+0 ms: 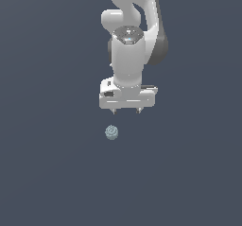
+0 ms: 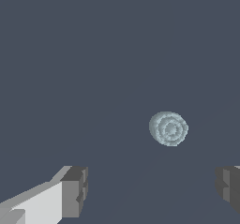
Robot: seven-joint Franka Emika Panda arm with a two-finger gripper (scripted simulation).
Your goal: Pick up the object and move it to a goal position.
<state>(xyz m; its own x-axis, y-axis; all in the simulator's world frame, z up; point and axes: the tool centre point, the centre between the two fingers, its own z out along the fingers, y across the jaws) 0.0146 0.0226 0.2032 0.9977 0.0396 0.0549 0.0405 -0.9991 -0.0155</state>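
we're at the very start by our read: nothing grasped yet, so approach, grasp, lift and carry to goal are all left. no goal marker shows in either view, so we can't say where it has to go.

the object (image 1: 112, 132), a small pale blue-grey ridged knob, sits on the dark bench (image 1: 42, 163), untouched. in the exterior view it lies at about 7 o'clock from the tool (image 1: 126, 110), near but clearly apart. in the wrist view the object (image 2: 168, 129) shows ahead of the 2 fingers (image 2: 74, 191), not between them.

tool state: spread wide, fingertips well apart, nothing held.

pose: arm comes down from 12 o'clock in the exterior view, wrist vertical, tool pointing straight down at the bench. tool height above the bench is hard to judge. we reckon it needs a shift toward the knob, then a descent, w/ the jaws staying spread til they straddle it.
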